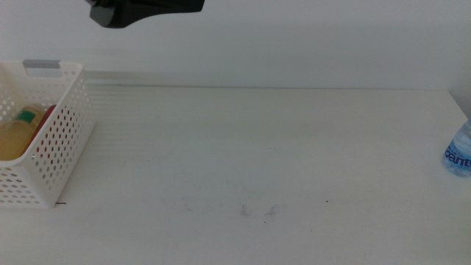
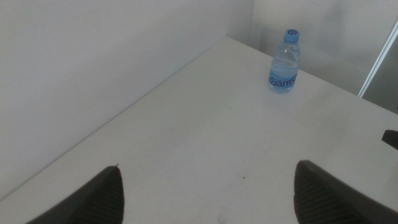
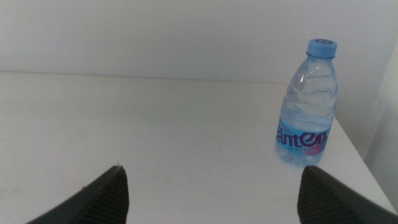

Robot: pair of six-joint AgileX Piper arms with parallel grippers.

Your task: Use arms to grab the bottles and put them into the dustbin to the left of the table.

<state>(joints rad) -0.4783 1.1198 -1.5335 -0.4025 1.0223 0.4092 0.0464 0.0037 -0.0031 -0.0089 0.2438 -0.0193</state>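
The white perforated dustbin (image 1: 65, 140) stands at the table's left edge. Inside it lie the bottle of yellow liquid (image 1: 15, 138) and the red can (image 1: 46, 116). The blue-capped water bottle (image 1: 459, 152) (image 2: 285, 62) (image 3: 308, 106) stands upright at the table's far right edge. My left gripper (image 2: 208, 173) is open and empty, high over the table and far from the water bottle. A black part of an arm (image 1: 140, 9) shows at the top left of the middle view. My right gripper (image 3: 212, 174) is open and empty, a short way from the water bottle, which stands off to one side of its jaws.
The white table (image 1: 257, 162) carries faint dark scuff marks (image 1: 257, 210) near its front middle. A white wall rises behind it. The dark tip of my right gripper pokes into the left wrist view over the table.
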